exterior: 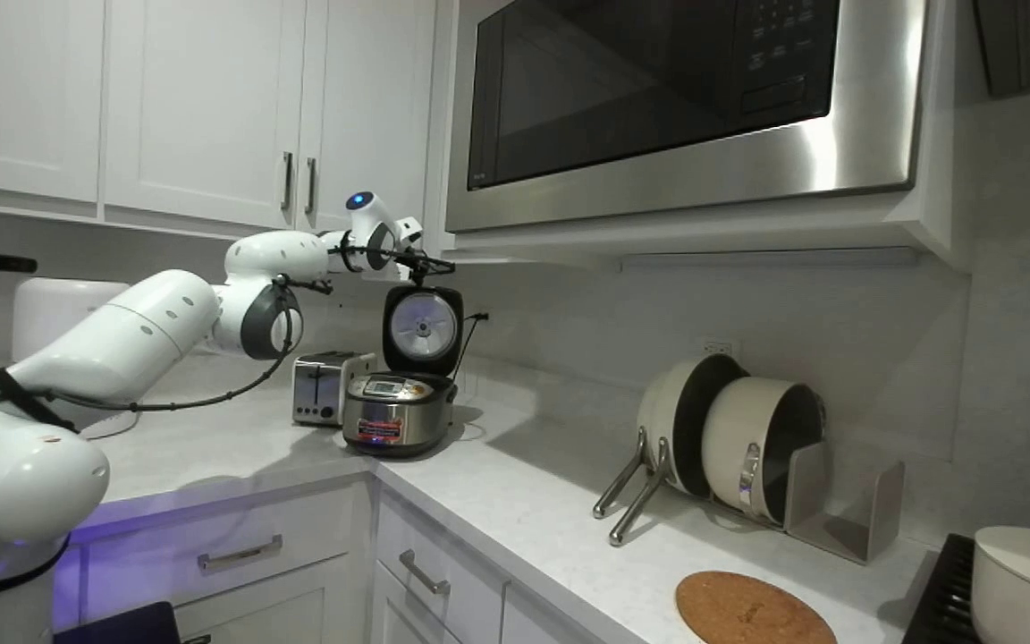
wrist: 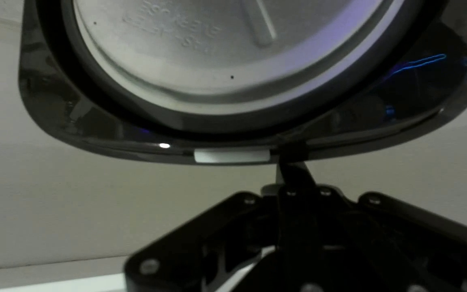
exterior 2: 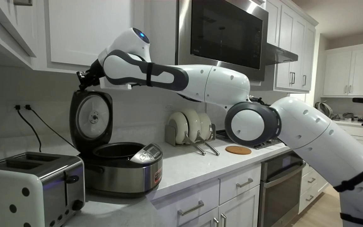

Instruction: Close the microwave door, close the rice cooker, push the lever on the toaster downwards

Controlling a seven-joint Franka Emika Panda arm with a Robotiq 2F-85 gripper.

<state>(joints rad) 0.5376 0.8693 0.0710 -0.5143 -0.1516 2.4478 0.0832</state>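
The rice cooker (exterior: 399,416) stands on the counter corner with its round lid (exterior 2: 95,118) raised upright, showing the metal inner plate. My gripper (wrist: 292,162) is shut, and its fingertips meet the lid's free edge beside a pale tab in the wrist view. Whether they press on the rim or merely overlap it is hard to tell. In an exterior view the gripper (exterior 2: 81,82) is just above the lid's top. Beside the cooker sits the toaster (exterior 2: 55,176), its lever (exterior 2: 72,179) high in the slot. The microwave door (exterior: 613,80) looks flush with its frame in both exterior views.
Upper cabinets (exterior: 211,107) hang above and behind the arm. Two power cords (exterior 2: 50,126) run from the wall outlets behind the cooker. Along the counter are pans in a rack (exterior: 752,438), a cork mat (exterior: 752,608) and a pot (exterior: 1029,572) on the stove.
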